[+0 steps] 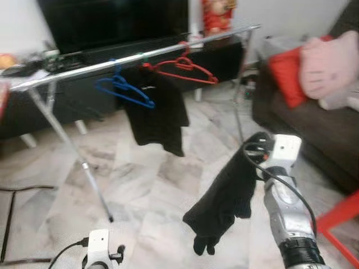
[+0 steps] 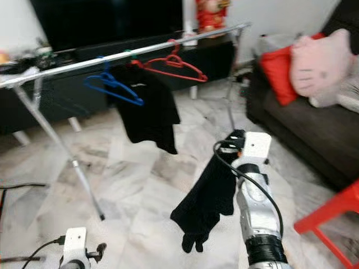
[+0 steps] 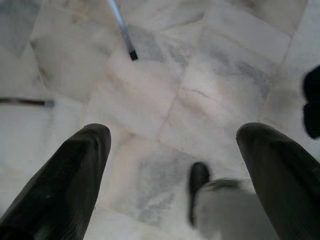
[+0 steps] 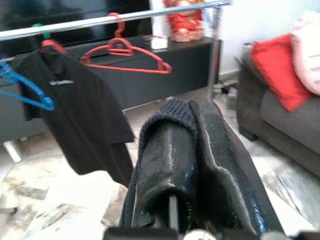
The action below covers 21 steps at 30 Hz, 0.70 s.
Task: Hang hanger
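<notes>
The right gripper [image 4: 192, 150] is clenched on a black garment [image 1: 221, 199] that droops from it over the marble floor [image 1: 157, 185], near right. Far off, a rail [image 1: 140, 56] carries a blue hanger [image 1: 123, 89], a black shirt [image 1: 160, 109] and an empty red hanger [image 1: 188, 70]. The left gripper [image 3: 180, 165] hangs low, fingers [image 3: 75, 175] released.
</notes>
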Motion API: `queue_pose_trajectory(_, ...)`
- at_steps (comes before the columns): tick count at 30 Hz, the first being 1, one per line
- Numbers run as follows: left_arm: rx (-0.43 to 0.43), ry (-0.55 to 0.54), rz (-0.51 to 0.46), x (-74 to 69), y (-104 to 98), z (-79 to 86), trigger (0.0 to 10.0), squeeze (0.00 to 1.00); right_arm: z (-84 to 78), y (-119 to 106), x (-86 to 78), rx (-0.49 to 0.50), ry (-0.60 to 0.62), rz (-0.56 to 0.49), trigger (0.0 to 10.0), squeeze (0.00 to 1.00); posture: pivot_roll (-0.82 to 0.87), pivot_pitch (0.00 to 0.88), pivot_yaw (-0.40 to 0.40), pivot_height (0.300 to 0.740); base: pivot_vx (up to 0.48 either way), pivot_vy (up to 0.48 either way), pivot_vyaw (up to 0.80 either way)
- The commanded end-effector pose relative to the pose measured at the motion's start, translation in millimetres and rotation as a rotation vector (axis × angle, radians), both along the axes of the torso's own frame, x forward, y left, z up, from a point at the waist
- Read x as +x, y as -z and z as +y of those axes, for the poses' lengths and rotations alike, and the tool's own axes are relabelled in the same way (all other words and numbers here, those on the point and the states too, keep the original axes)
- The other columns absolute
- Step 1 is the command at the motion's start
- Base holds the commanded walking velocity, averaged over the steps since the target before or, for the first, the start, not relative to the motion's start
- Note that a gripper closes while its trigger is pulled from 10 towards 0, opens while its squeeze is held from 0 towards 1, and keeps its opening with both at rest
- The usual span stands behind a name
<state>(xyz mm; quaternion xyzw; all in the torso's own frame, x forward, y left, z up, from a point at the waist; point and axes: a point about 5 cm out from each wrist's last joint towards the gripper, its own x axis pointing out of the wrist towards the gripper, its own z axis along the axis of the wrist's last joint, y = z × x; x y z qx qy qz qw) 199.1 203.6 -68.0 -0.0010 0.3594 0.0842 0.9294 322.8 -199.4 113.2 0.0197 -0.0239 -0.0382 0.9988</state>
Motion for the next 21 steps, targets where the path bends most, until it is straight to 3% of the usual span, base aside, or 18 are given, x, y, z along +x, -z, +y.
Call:
queue_pose_trajectory(1, 0.004, -0.024, 0.012, -1.5, 0.5, 4.5, 10.0, 0.0, 7.5, -4.8, 2.4, 0.004, -0.027, -0.027, 10.0, 0.0, -0.08, 0.0, -0.03, 0.716, 0.0, 0.0, 0.8)
queue_pose_trajectory(9, 0.003, -0.031, 0.011, -1.3, 0.1, 6.1, 10.0, 0.0, 8.8, -6.1, 4.8, 0.004, -0.038, -0.023, 10.0, 0.0, -0.08, 0.0, -0.027, 0.716, 0.0, 0.0, 0.78)
queue_pose_trajectory(21, 0.01, -0.01, 0.015, -1.4, 0.1, 7.1, 10.0, 0.0, 9.9, -2.1, 1.6, 0.023, -0.04, -0.012, 10.0, 0.0, -0.08, 0.0, -0.018, 0.716, 0.0, 0.0, 0.0)
